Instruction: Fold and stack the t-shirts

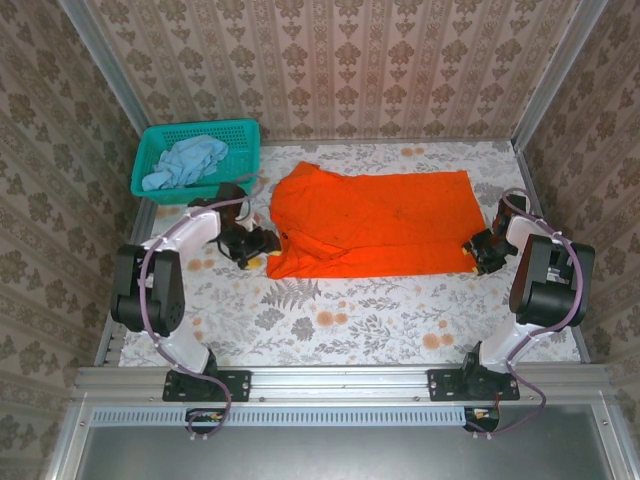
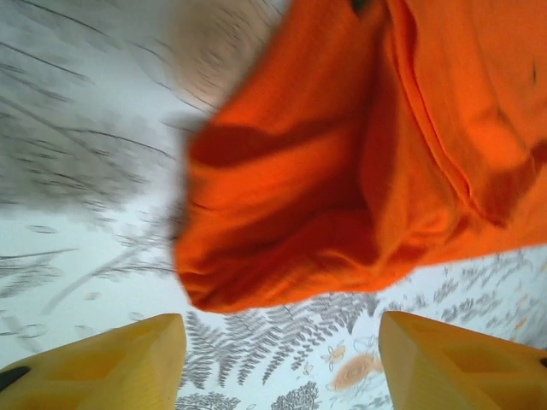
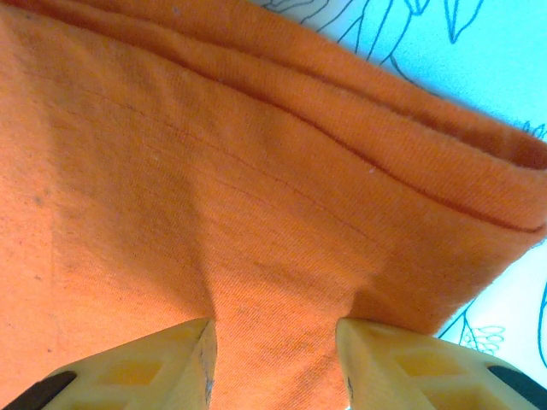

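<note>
The orange t-shirt (image 1: 375, 225) lies flat across the middle of the table, doubled over lengthwise. The pale blue t-shirt (image 1: 185, 160) is crumpled in the teal basket (image 1: 200, 128). My left gripper (image 1: 255, 250) sits low at the orange shirt's near left corner. In the left wrist view it (image 2: 278, 329) is open over bare tablecloth, with the shirt's bunched corner (image 2: 342, 171) just ahead of the fingertips. My right gripper (image 1: 478, 250) is at the shirt's near right corner. In the right wrist view its (image 3: 273, 329) jaws stand apart, with orange cloth (image 3: 256, 171) lying flat between them.
The basket stands at the back left corner, near the left arm's elbow. Patterned walls close in the table at the back and both sides. Floral tablecloth (image 1: 380, 320) shows bare between the shirt and the near rail.
</note>
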### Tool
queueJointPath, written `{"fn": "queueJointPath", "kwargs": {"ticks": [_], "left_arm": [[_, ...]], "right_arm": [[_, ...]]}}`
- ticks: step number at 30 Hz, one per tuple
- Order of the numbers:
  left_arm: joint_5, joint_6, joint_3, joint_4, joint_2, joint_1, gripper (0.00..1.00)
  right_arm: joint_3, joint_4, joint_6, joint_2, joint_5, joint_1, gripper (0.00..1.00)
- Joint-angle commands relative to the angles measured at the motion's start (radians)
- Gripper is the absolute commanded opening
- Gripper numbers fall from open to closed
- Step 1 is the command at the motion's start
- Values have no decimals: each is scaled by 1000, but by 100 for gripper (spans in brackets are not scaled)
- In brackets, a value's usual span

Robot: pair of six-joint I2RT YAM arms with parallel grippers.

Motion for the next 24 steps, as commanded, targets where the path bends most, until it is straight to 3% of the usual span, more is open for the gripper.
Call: {"fn": "queueJointPath", "kwargs": {"ticks": [1, 3, 6, 8, 12, 15, 24], "left_arm": [[40, 62, -34, 7, 0, -61, 67], [20, 64, -26, 26, 27, -101, 73], [-55, 82, 18, 3, 102, -152, 73], [-152, 80, 48, -33, 157, -169, 64], [-337, 27, 64, -90, 227, -155, 37], [-388, 2, 58, -129, 241, -132, 30], [-434, -4, -15, -194, 165, -56, 31]], "right_arm": [[-31, -43, -24, 7, 25, -5, 45], [-34, -46, -30, 7, 33, -5, 45], [-36, -54, -34, 9, 44, -5, 46], [-37, -60, -35, 10, 55, -5, 46], [-37, -65, -20, 6, 77, -7, 46], [-31, -73, -15, 9, 75, -9, 46], [-90, -108, -15, -60, 77, -9, 51]]}}
